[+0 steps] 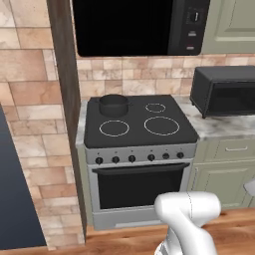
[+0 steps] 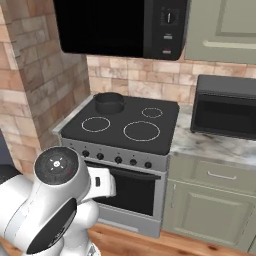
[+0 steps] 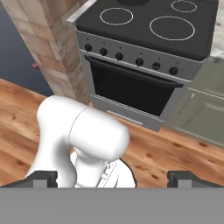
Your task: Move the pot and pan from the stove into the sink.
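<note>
From the left base view I see the stove (image 1: 137, 127) straight ahead, set between a brick column (image 1: 42, 124) on its left and a marble counter (image 1: 219, 127) on its right. The pot (image 1: 114, 105) sits on the back left burner. The other three rings are bare. A black oven box (image 1: 224, 90) stands on the counter, and a microwave (image 1: 139, 26) hangs above the stove. My arm's white elbow (image 1: 188, 211) rises at the lower right, in front of the oven door.

From the right base view the pot (image 2: 109, 102) again sits at the stove's (image 2: 125, 130) back left corner, close to the brick (image 2: 37, 75). The oven box (image 2: 227, 106) is on the counter (image 2: 210, 145) to the right, above pale green cabinets (image 2: 210, 210). My arm (image 2: 55, 200) bulks in the lower left.

In the hand view I look back over the wood floor (image 3: 175, 153) at the stove (image 3: 144, 43) front, its knobs and dark oven door. The gripper (image 3: 112, 178) has its two tips at the far left and far right of the bottom edge, spread as wide as they go, with nothing between them. I cannot make out the pot's body here, just a dark edge at the top.
</note>
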